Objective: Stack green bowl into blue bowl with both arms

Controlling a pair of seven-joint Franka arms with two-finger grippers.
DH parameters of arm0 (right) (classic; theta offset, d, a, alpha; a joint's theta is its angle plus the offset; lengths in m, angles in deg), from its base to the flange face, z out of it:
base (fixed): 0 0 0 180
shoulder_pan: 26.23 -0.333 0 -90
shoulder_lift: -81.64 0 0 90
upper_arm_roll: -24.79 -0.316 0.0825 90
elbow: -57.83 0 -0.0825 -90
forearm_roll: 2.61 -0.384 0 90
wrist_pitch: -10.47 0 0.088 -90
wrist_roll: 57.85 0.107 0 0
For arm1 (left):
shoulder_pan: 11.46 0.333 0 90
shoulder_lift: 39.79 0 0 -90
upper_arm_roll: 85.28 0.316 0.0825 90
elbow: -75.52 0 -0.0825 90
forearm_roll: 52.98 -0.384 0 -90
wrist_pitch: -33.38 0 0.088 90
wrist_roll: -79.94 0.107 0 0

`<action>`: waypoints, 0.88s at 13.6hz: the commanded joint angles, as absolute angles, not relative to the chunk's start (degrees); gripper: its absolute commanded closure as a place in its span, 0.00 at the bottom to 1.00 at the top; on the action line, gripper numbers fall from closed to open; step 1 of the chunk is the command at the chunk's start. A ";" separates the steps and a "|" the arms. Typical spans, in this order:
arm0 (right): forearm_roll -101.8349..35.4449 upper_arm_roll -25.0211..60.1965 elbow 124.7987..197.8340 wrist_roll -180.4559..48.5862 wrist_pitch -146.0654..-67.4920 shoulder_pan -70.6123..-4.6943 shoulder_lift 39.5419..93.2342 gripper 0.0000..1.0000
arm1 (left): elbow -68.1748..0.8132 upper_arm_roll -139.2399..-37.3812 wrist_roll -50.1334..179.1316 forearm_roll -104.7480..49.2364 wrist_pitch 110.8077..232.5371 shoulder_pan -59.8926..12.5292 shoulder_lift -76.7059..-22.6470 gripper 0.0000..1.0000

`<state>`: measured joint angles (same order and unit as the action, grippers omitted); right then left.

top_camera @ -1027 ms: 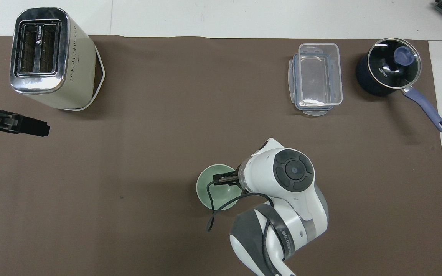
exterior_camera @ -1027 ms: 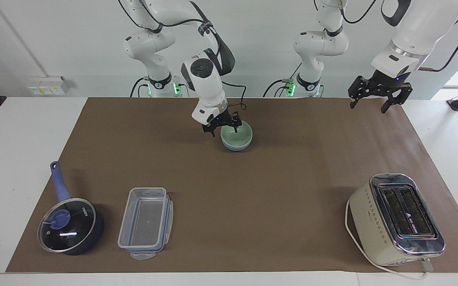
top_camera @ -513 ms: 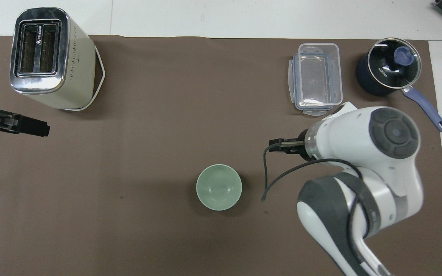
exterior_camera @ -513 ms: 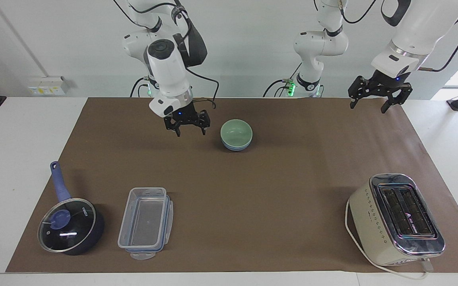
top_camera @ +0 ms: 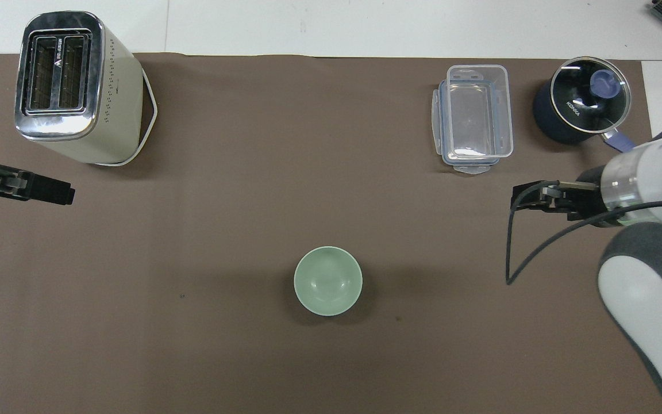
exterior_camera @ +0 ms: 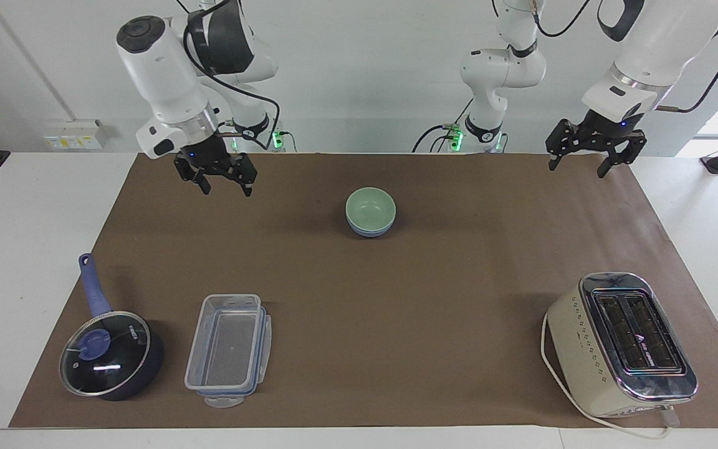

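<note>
I'm looking at a brown mat (exterior_camera: 396, 299) covering a white table (exterior_camera: 28, 206), a white wall (exterior_camera: 390, 75) rising at the robots' end. The green bowl (exterior_camera: 369, 207) is sitting nested in the blue bowl (exterior_camera: 368, 232), mid-mat; only the blue rim is showing, and overhead the green hides it. The right gripper (exterior_camera: 220, 178) is hanging open and empty over the mat. The left gripper (exterior_camera: 586, 158) is waiting open, empty, partly cut off overhead.
</note>
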<state>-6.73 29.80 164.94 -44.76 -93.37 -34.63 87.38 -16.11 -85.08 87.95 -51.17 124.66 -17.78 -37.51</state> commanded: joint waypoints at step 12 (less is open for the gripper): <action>-1.65 29.09 146.69 -53.79 -77.87 -28.07 85.25 0.00 | -14.75 -85.55 88.29 -51.66 123.99 -17.00 -38.12 0.00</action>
